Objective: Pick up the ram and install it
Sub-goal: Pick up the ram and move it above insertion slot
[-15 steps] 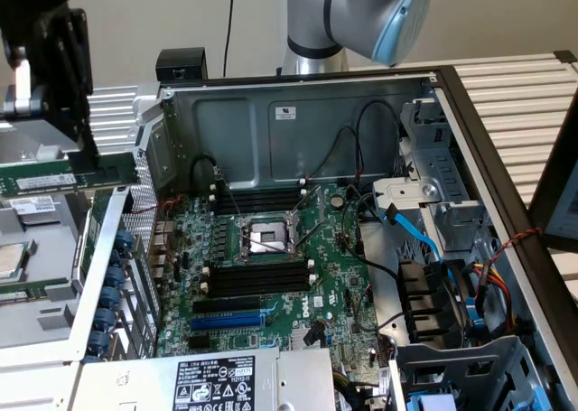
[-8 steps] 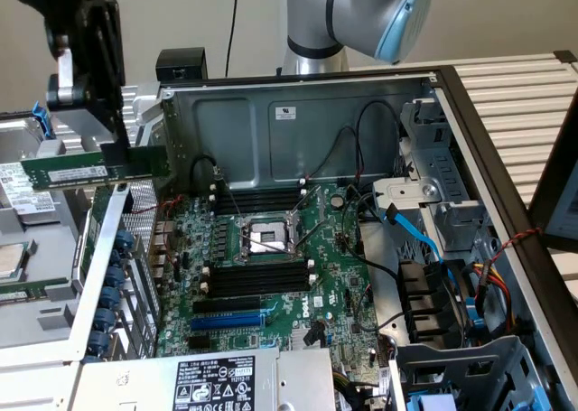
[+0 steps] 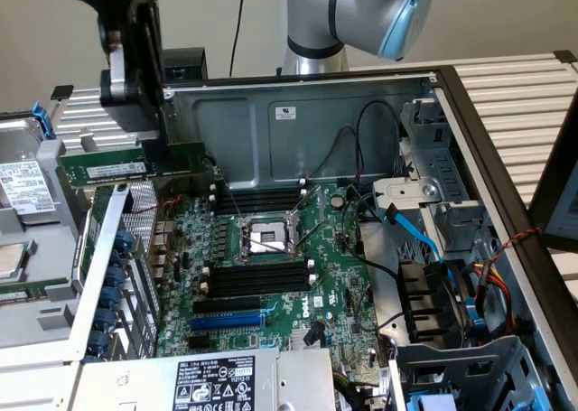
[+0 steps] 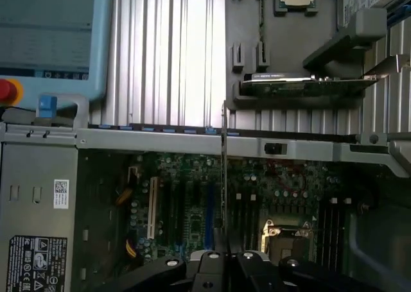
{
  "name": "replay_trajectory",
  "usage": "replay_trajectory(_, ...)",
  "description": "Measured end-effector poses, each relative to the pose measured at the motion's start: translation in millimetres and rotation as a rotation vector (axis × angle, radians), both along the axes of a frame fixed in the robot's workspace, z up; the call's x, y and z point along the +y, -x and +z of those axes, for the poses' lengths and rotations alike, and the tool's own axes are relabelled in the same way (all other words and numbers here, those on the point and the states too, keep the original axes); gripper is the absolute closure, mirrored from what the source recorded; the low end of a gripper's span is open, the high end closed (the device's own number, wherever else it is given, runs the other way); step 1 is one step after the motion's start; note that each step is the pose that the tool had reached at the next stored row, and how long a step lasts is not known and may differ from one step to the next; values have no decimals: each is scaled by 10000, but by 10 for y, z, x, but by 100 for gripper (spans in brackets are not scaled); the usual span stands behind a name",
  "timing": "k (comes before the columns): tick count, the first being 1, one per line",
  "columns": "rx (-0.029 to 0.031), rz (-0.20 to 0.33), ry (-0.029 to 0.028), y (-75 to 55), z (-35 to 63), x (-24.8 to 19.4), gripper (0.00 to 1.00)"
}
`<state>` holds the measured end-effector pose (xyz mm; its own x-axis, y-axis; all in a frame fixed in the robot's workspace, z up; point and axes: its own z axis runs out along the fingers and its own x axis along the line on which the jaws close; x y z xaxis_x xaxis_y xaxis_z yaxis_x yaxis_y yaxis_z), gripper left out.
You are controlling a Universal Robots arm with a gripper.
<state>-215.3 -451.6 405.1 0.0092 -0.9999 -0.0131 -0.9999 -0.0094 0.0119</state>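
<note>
Take the motherboard as the mark and read the exterior view from its left. Farthest from the board, outside the computer case, lies a grey tray of loose parts. Next comes the perforated card bracket with its row of blue clips, standing between that tray and the board.

Above this bracket, off the board's far left corner and clear of it, the gripper is clenched on the ram. The green stick is held level with its white label strip towards the camera, and most of its length reaches to the exterior view's left of the fingers. In the wrist view the ram shows edge-on as a thin line running out from the gripper, crossing the case wall with the board beneath.

On the board, the CPU socket sits in the middle, and the black memory slots flank it, one bank on each side. A blue expansion slot lies nearer the power supply. Thin black cables hang over the board's far right corner, close to the farther bank. Right of the board are blue cables and the drive bays.
</note>
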Motion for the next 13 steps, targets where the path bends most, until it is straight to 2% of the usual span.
replay_trajectory(10, 6, 2, -11, -455, -22, 4, 88)
replay_trajectory(13, 8, 4, -10, -590, -71, 41, 88)
